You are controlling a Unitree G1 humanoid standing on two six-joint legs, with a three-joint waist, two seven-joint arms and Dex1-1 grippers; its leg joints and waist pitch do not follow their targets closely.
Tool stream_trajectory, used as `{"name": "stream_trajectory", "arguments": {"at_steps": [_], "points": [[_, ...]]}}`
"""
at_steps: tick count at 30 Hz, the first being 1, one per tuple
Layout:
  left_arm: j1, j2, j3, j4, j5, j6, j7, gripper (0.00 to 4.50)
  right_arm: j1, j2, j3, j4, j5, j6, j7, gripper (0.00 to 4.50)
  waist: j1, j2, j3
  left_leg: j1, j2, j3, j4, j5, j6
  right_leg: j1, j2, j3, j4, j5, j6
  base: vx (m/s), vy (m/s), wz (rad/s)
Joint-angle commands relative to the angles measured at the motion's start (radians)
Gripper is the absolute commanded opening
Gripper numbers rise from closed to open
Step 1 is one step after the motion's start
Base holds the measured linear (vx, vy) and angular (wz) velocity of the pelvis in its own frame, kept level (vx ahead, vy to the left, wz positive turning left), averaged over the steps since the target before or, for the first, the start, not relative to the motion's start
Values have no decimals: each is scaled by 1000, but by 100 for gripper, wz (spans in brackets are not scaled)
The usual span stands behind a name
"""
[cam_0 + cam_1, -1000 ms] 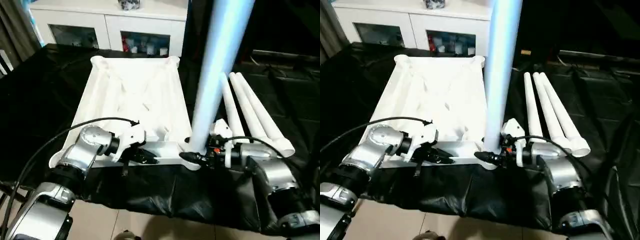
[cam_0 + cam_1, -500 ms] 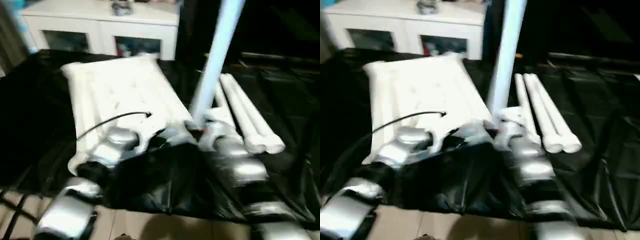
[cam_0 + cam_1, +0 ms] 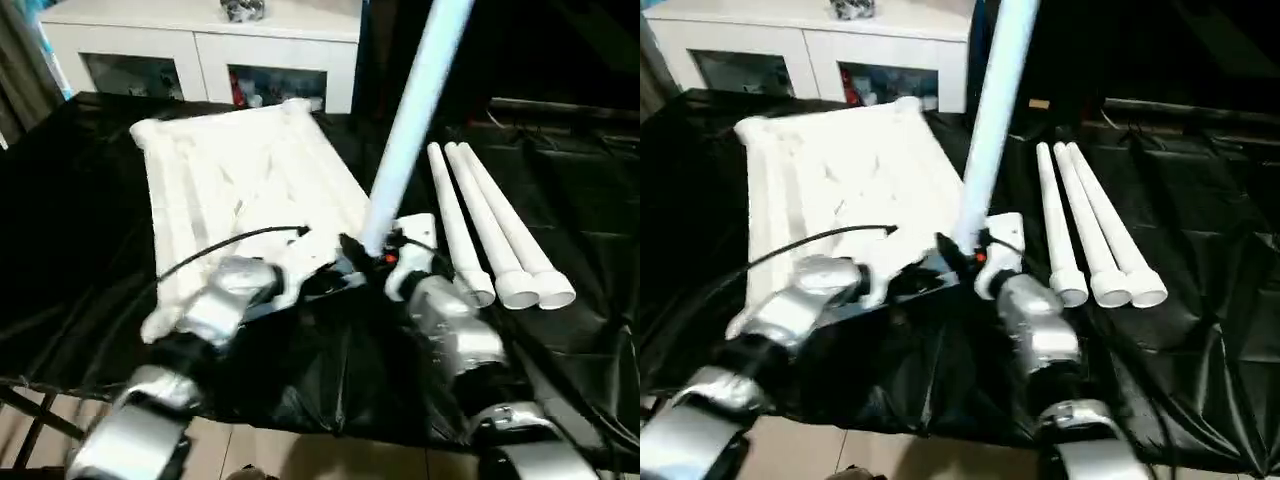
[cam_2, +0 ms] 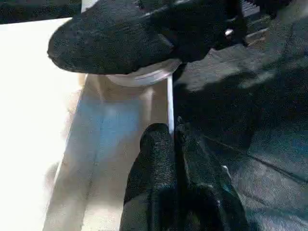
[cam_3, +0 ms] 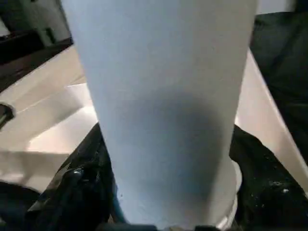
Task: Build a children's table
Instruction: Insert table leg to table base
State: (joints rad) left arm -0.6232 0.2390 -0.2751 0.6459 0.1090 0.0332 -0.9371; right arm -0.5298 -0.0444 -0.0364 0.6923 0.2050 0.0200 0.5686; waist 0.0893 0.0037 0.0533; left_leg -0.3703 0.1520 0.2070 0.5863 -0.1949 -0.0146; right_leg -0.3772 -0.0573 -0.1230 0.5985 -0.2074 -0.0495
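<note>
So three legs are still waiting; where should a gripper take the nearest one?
Probably mid-shaft on the leg nearest the table top, coming from above: it lies flat, packed against its neighbours, so only the top and the top-facing side are free. The flared end looks too wide.

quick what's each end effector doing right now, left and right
Left end effector: closed, holding the near edge of the table top.
Right end effector: gripping the upright leg near its base.

White ribbed tabletop (image 3: 240, 180), white tube legs (image 3: 490, 235); upright leg (image 3: 410, 120) pale blue-ish. Counter cover (image 3: 90, 270) glossy black. Pincer fingers (image 4: 159, 159) black, forearms (image 3: 225, 300) silver. Cabinet (image 3: 200, 40) white.
</note>
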Motion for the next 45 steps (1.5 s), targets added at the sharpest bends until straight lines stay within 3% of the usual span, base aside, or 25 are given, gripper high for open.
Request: {"name": "stream_trajectory", "arguments": {"at_steps": [1,5,9,10,14,18,19,21,22,23,26,29,35,39,45], "points": [[28,43,-1,-47,-45,-64,-92,0,8,-59,-3,-89,36,42,95,274,3,-6,-69,12,113,-56,-61,-56,93,50,-144,92,-51,-1,-180,0,0,0],[47,98,5,-87,-86,-67,-204,0,31,-144,24,-211,91,140,252,274,15,-6,-70,11,116,-51,-57,-40,131,46,-138,86,-43,31,-178,0,0,0],[56,146,11,-114,-120,-55,-295,0,56,-223,46,-273,117,196,377,274,19,-4,-66,11,113,-49,-56,-83,104,43,-142,86,-57,-58,-174,0,0,0],[56,146,11,-114,-120,-55,-295,44,56,-223,46,-273,117,196,377,274,23,-5,-66,11,114,-49,-56,-86,98,44,-141,86,-58,-78,-167,0,0,0],[48,180,28,-136,-174,-8,-374,55,72,-252,46,-316,141,240,413,274,29,-1,-68,15,116,-50,-57,-86,75,41,-139,86,-54,-88,-173,0,0,0],[-41,167,174,-155,-372,139,-425,97,93,-272,57,-388,180,306,461,274,34,2,-65,17,114,-47,-57,-118,54,39,-139,86,-57,-106,-186,0,0,0],[-41,167,174,-155,-372,139,-425,95,93,-272,57,-388,180,306,461,274,35,1,-64,17,113,-46,-56,-120,50,40,-141,86,-57,-112,-189,0,0,0],[-95,149,238,-147,-460,219,-432,109,105,-281,68,-424,201,343,490,274,39,0,-63,15,112,-47,-55,-125,42,42,-141,86,-61,-141,-189,0,0,0],[-122,136,263,-141,-496,253,-432,138,114,-288,78,-447,213,365,510,274,43,-2,-63,13,109,-47,-52,-120,43,44,-142,86,-63,-163,-181,0,0,0],[-127,132,267,-140,-503,259,-432,138,116,-290,81,-453,215,370,515,274,43,-3,-62,13,110,-48,-52,-118,44,44,-141,86,-63,-166,-178,0,0,0],[-150,68,266,-143,-546,299,-396,162,134,-306,116,-504,231,423,558,274,44,-5,-65,11,110,-48,-49,-96,58,46,-139,86,-63,-162,-156,0,0,0],[-153,12,248,-166,-569,337,-389,186,146,-318,145,-539,235,456,579,274,54,-7,-69,8,111,-50,-46,-59,80,46,-138,84,-59,-111,-161,0,0,0],[-143,-59,208,-249,-647,468,-419,226,145,-332,168,-569,246,502,596,274,55,-7,-67,9,109,-49,-46,-81,67,48,-139,84,-64,-145,-160,0,0,0],[-131,-96,193,-305,-703,542,-439,259,148,-352,182,-593,260,545,615,274,54,-9,-68,6,106,-51,-45,-69,77,51,-134,82,-64,-147,-145,0,0,0],[-117,-99,156,-334,-679,539,-435,306,153,-366,191,-601,258,555,624,274,54,-10,-69,7,105,-51,-43,-65,84,48,-132,82,-68,-161,-125,0,0,0]]}}
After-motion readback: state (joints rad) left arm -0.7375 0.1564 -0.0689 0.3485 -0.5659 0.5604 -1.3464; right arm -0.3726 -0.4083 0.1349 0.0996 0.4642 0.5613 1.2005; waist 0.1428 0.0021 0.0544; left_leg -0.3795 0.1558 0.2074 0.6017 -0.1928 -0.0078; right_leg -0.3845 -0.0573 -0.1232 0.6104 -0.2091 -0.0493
